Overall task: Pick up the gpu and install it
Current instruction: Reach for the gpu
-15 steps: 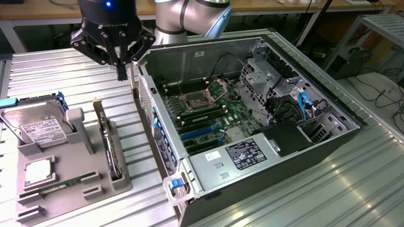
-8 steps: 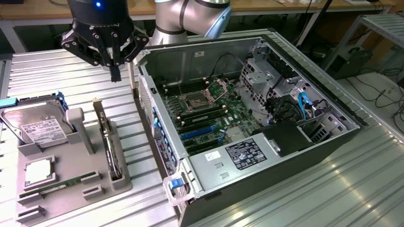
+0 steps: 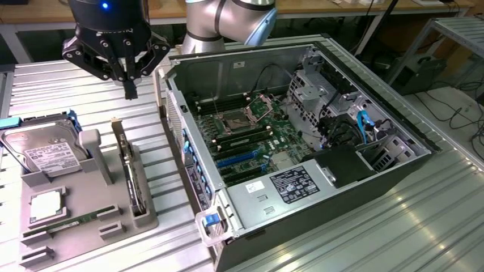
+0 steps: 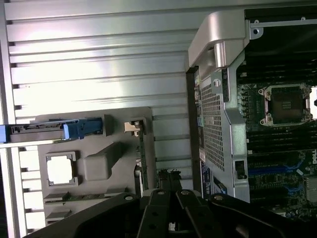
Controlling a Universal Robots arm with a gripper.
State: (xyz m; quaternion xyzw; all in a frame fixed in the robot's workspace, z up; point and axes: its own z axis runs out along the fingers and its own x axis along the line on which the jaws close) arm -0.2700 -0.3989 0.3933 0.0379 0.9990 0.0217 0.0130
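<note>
One gpu (image 3: 130,170) stands edgewise in a holder (image 3: 83,224), below the end effector (image 3: 130,86).

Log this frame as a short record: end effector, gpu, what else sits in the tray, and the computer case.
end effector: shut, holding nothing, raised clear of the gpu
gpu: standing on edge in the grey tray, not yet picked up
also in tray: hard drive, memory stick
computer case: side open, motherboard exposed, on the exterior view's right of the tray
</note>
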